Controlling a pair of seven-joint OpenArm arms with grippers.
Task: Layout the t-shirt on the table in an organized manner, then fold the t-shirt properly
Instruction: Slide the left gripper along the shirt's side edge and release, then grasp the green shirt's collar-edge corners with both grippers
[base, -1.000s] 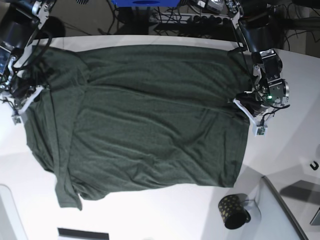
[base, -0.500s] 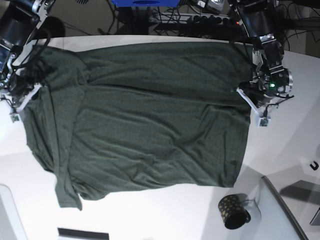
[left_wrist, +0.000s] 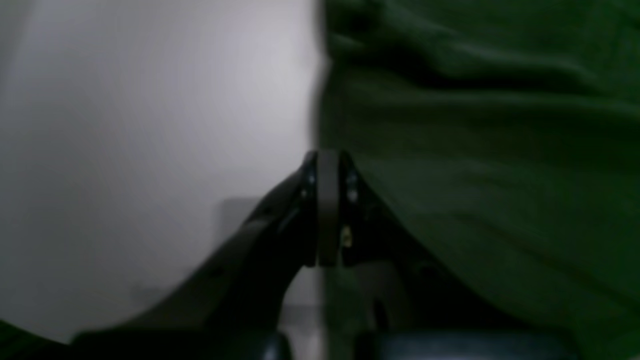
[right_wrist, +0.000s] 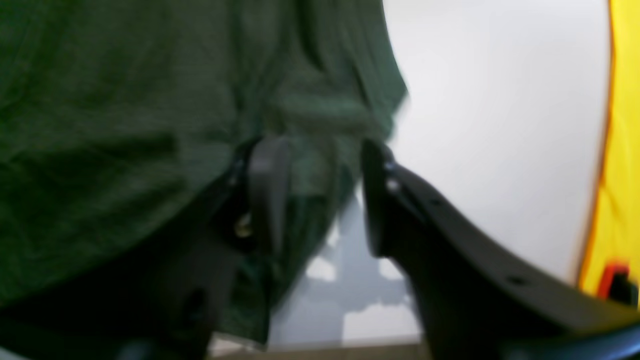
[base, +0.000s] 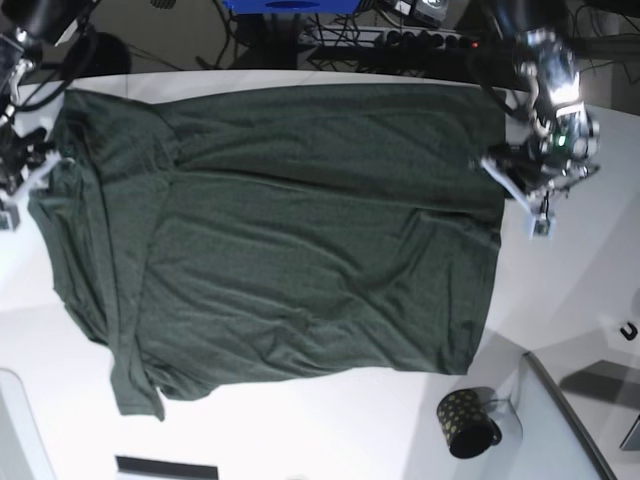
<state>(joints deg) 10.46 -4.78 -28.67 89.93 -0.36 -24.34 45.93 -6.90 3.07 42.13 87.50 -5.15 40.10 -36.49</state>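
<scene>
Laying-out step, with no fold made yet. Spread wide and mostly flat on the white table (base: 300, 430): the dark green t-shirt (base: 300, 240), filling most of the middle.

On the left of the base view: the right hand (right_wrist: 320, 160), at the sleeve end of the shirt. Fingers apart, with the green cloth lying on the table below the gap. Not pinching it, by the look of the wrist view.

In the middle: long side of the shirt running left to right across the table. Neck and sleeves pointing to the left, bottom hem to the right. One sleeve sticking out at the lower left, a bit bunched. Soft wrinkles across the chest, and a wavy lower edge.

On the right: the left hand (left_wrist: 327, 165), fingers pressed tight together, right at the hem edge. Cannot tell if a thin bit of cloth is caught between them, since the view is dark and blurry.

Lower right, just beside the hem corner: a small dotted mug (base: 465, 422), not touching the shirt.

Next, most likely: grip the shirt at the two corners of its far long edge. Calls for a careful grab of one long edge for the first fold.
</scene>
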